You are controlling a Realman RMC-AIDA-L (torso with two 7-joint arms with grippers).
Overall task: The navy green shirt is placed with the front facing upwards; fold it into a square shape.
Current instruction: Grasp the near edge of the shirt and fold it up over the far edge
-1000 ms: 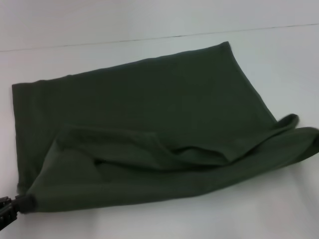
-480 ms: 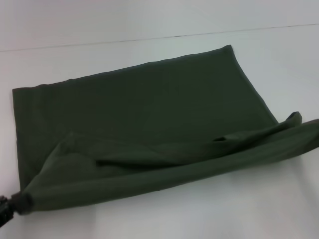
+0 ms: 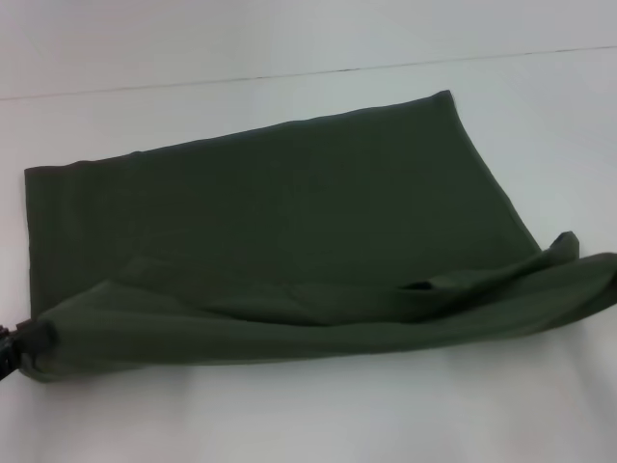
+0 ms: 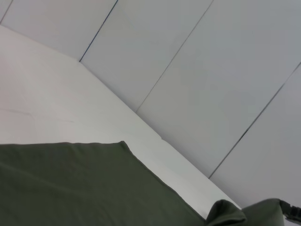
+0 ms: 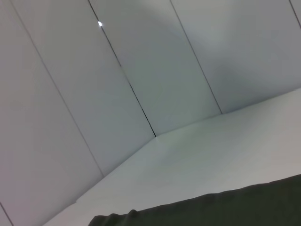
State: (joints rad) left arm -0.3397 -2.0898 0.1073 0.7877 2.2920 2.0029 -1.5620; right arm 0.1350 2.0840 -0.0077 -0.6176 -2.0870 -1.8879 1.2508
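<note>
The navy green shirt lies spread across the middle of the white bench, its near edge doubled into a long roll. The left hand, at the bench's near left edge, pinches that roll's left corner. The right hand is out of sight.

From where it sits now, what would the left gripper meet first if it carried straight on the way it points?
Probably more shirt. The left gripper holds the near left corner, and its wrist view looks across the cloth toward the wall. Beyond the cloth only bare table shows, though depth is unclear.
</note>
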